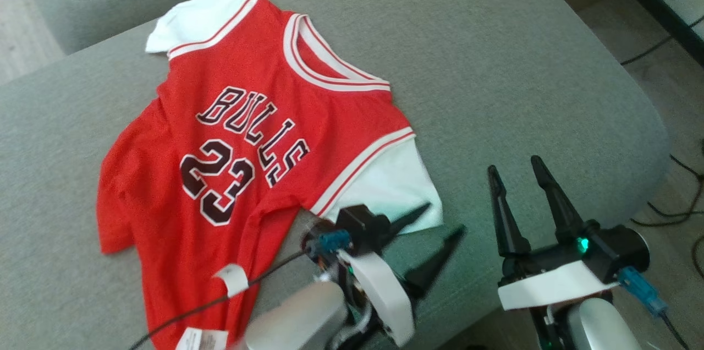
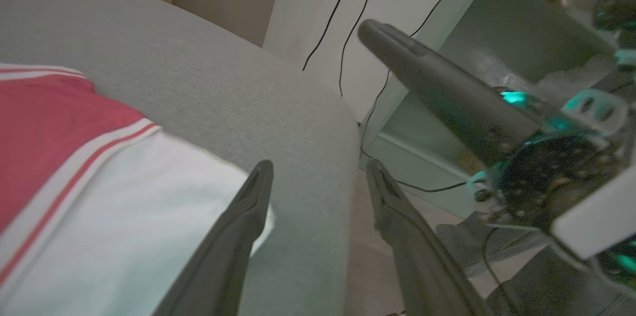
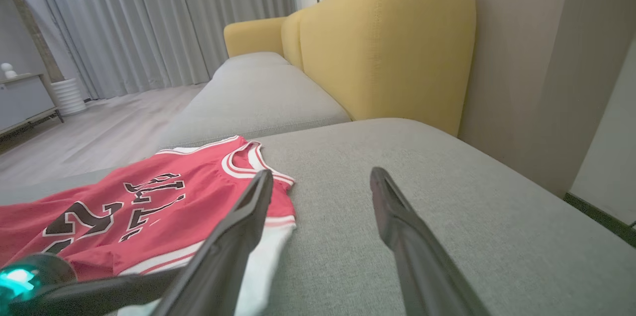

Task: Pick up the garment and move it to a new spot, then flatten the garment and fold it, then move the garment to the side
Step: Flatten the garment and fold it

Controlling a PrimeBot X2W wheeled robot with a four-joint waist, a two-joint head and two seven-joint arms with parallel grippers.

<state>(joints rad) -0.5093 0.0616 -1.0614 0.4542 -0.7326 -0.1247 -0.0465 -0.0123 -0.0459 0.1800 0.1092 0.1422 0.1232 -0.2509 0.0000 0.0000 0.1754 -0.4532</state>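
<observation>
On sofa (image 1: 495, 64): one jersey (image 1: 247, 135), two hands (image 1: 445, 217) (image 1: 512, 163).

We're seeing smooth, slightly shiny cloth on the jersey (image 1: 231, 135), and matt, coarse-woven fabric on the sofa cushion (image 1: 495, 91).

Garment (image 1: 247, 135) on sofa seat (image 1: 495, 75), leftward

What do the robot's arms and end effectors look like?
The left end effector and right end effector each have two long, dark, tapered fingers, a black body, a white shell, a blue plug with a black cable, and a silver forearm. The right one has a green light.
</observation>
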